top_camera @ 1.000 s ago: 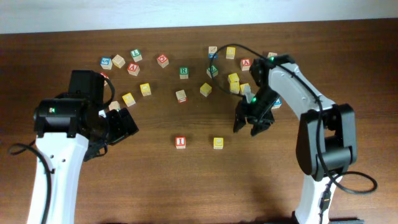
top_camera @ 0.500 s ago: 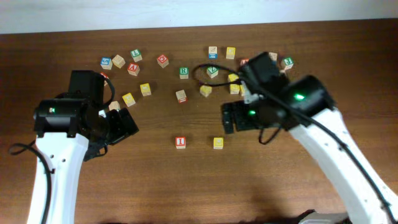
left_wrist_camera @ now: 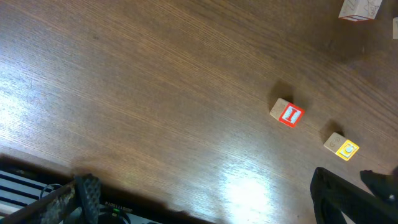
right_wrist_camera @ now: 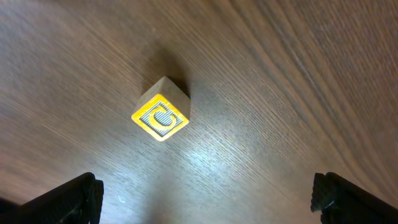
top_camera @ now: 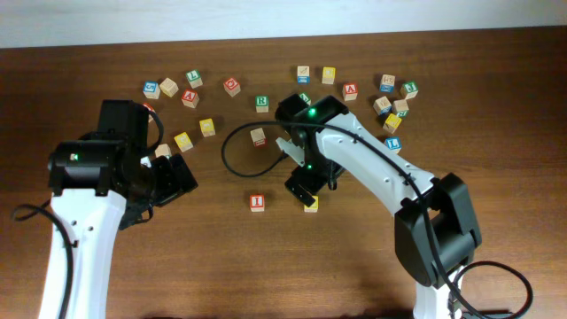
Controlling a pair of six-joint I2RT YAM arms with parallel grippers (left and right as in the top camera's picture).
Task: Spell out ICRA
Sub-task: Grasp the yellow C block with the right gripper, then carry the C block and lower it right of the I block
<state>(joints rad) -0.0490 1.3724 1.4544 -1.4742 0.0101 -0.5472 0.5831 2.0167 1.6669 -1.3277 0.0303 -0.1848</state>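
With the C (top_camera: pixel 311 205) lying on the table (top_camera: pixel 496 106) right of the I (top_camera: pixel 257 202), apart from it, and the right gripper (top_camera: pixel 304 184) spread empty just above, it should probably rise straight, not brushing the C, before fetching the R (top_camera: pixel 262 103).

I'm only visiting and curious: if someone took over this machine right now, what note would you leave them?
Left gripper: open, empty, off to the side.
Right gripper: open, empty, directly above the yellow C block.
Red I block and the C block sit in a front row with a gap between them.
Done: I and C set out.
Left: green R block and a red A block, both among the loose blocks at the back, go after C.
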